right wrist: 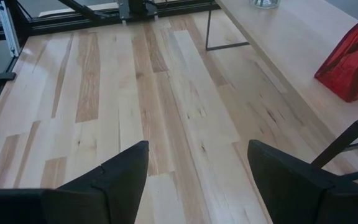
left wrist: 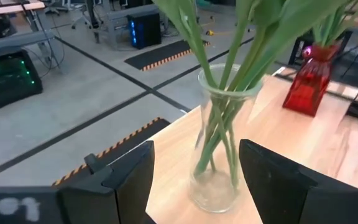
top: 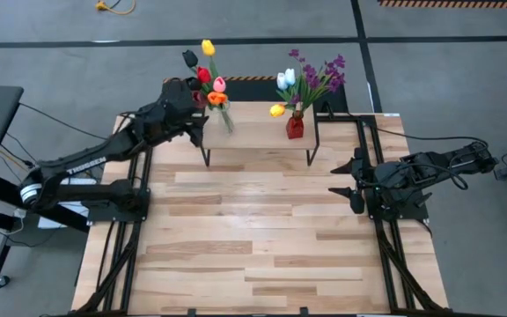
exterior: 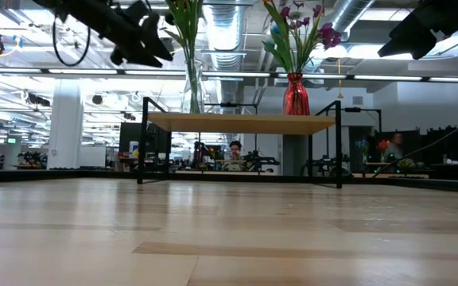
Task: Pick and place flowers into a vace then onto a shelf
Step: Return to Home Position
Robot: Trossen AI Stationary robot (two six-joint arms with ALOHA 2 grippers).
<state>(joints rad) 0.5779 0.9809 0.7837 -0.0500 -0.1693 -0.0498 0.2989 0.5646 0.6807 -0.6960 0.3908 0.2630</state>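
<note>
High view: on the shelf [top: 258, 134], tulips [top: 209, 75] fill the clear vase [top: 226, 119] at its left end and purple sprigs [top: 319, 75] fill the red vase [top: 295, 127] right of middle.
Left wrist view: the left gripper [left wrist: 196, 152] has its fingers wide, just short of the clear vase.
Right wrist view: the right gripper [right wrist: 197, 165] has its fingers wide over the worktop [right wrist: 135, 93], before the shelf.

This is a robotics lab in an open industrial hall. Grey concrete floor [top: 51, 70] with dark taped lines surrounds the table [top: 253, 255], and a hazard-striped mat [top: 249, 78] lies at its twelve o'clock. Exposed ceiling ducts [exterior: 227, 24] run overhead, a lit computer tower [left wrist: 143, 28] stands nearby, and a person [exterior: 234, 149] sits far beyond.
</note>
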